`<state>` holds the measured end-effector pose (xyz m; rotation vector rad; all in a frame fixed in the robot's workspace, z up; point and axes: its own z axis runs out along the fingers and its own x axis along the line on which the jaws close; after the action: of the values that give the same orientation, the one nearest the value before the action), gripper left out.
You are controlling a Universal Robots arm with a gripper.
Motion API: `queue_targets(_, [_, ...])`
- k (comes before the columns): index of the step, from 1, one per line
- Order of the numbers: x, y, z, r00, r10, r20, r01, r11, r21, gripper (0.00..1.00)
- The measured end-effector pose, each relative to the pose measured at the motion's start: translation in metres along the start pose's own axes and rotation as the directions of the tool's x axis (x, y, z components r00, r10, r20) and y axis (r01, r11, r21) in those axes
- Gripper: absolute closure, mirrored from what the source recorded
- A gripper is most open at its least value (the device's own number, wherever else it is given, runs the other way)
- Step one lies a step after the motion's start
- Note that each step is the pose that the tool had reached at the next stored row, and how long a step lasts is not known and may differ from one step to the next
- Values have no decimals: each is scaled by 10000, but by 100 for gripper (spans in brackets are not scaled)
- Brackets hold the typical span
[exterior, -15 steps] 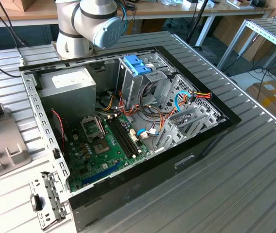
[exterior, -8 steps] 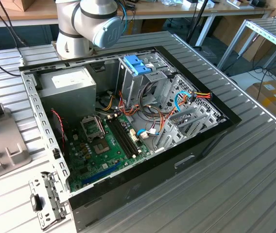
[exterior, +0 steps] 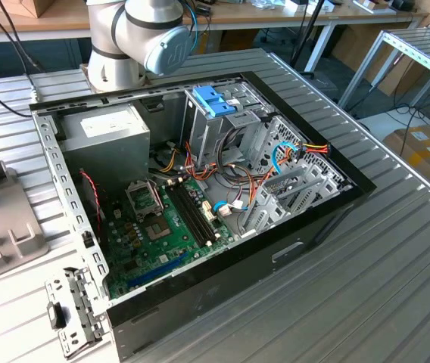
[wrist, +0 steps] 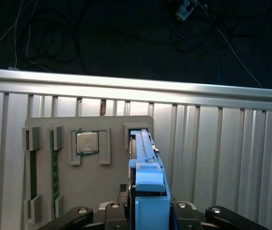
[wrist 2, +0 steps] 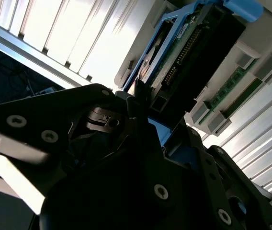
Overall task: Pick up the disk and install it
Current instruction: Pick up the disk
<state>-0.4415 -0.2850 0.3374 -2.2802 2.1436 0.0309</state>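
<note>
In both wrist views my gripper is shut on the disk, a thin grey drive with light-blue side rails, held edge-on between the black fingers. Below it lies the grey parts tray, with the disk's end lined up over a slot in it; I cannot tell whether they touch. In the exterior view the same tray sits at the left, beside the open computer case. The arm's base stands behind the case.
The tray carries a processor chip and memory sticks. Inside the case are a motherboard, a power supply, loose cables and a tall metal cage with a bright-blue bracket. A loose metal bracket lies at the front left.
</note>
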Motion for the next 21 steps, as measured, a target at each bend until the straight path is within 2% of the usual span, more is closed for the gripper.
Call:
queue_targets(10, [-2, 1, -99, 10000, 0, 12, 0, 10000, 1, 63])
queue_targets(21, [-4, 1, -168, 10000, 0, 18, 0, 10000, 3, 63])
